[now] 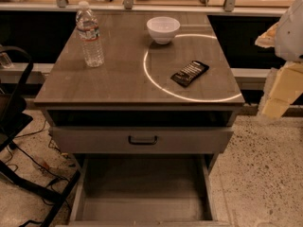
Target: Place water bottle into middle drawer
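Observation:
The water bottle [90, 34] is clear and ribbed, with a white cap and a pale label with a red band. It stands upright at the middle left of the cabinet top [118, 79]. The middle drawer [142, 193] is pulled out at the bottom of the view, and its flat grey floor is bare. My gripper [279, 91] shows as pale cream and white parts at the right edge. It is beside the cabinet's right side, far from the bottle, and holds nothing that I can see.
A white bowl [163, 29] stands at the back middle of the top. A black snack packet [190, 73] lies to the right of centre. A grey drawer front with a dark bar handle [142, 140] sits above the open drawer. Black chair parts and cables [19, 141] are on the left floor.

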Robot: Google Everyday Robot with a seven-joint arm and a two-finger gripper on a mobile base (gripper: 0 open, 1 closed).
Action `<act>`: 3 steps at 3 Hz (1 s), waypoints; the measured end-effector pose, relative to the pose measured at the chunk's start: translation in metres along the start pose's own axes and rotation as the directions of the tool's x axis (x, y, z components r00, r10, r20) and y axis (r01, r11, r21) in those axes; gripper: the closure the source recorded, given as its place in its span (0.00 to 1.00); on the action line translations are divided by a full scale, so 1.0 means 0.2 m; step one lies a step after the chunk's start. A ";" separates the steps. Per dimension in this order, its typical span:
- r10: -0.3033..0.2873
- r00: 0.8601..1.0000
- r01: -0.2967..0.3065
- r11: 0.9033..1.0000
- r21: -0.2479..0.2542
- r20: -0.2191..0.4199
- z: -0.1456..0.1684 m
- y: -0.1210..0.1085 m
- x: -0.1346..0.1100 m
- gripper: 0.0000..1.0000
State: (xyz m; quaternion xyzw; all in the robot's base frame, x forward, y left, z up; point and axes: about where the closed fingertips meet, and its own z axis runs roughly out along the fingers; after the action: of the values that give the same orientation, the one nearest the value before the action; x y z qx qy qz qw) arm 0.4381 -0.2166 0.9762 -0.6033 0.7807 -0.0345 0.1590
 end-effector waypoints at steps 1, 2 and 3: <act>0.000 1.000 0.000 1.000 0.000 0.000 0.00 0.00 0.00 0.00; 0.047 0.996 -0.050 0.998 0.034 0.076 0.00 -0.04 -0.03 0.00; 0.133 0.952 -0.153 0.987 0.052 0.275 0.06 -0.15 -0.11 0.00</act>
State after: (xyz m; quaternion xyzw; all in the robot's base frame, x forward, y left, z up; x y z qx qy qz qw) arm 0.4734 -0.2019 0.9770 -0.5379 0.7916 0.0314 0.2882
